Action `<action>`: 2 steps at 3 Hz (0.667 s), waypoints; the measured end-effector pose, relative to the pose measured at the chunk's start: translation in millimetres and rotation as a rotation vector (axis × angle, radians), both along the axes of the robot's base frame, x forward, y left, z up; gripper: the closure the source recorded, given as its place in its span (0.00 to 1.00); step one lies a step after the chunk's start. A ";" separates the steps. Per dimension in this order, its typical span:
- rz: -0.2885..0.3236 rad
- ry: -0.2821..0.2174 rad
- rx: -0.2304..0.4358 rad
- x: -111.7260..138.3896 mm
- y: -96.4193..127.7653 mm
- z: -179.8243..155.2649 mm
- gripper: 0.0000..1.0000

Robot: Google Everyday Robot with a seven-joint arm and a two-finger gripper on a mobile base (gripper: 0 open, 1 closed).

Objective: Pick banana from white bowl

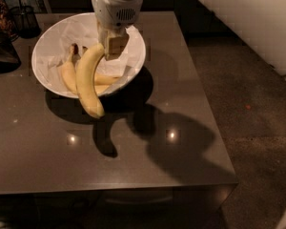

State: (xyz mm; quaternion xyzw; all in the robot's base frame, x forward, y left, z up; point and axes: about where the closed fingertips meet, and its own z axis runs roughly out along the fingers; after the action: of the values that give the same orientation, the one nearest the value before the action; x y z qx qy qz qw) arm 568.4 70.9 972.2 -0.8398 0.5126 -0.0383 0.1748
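Observation:
The white bowl sits at the far left of the dark table, lined with crumpled white paper. My gripper hangs over the bowl's right half and is shut on the upper end of the banana. The long yellow banana hangs down from the fingers, lifted above the bowl, its lower tip reaching past the bowl's front rim. Two shorter bananas with dark stubby ends lie in the bowl behind it.
A dark wire-mesh cup stands at the back left beside a dark object at the left edge. The table's right edge drops to a brown carpet floor. The arm's white body fills the upper right.

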 end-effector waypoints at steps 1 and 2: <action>-0.008 0.008 0.003 -17.0 -0.8 1.3 1.00; -0.037 0.030 0.017 -44.7 -3.6 1.6 1.00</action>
State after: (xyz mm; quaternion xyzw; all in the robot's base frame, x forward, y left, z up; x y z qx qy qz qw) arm 523.6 67.3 973.9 -0.8292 0.5309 -0.0246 0.1732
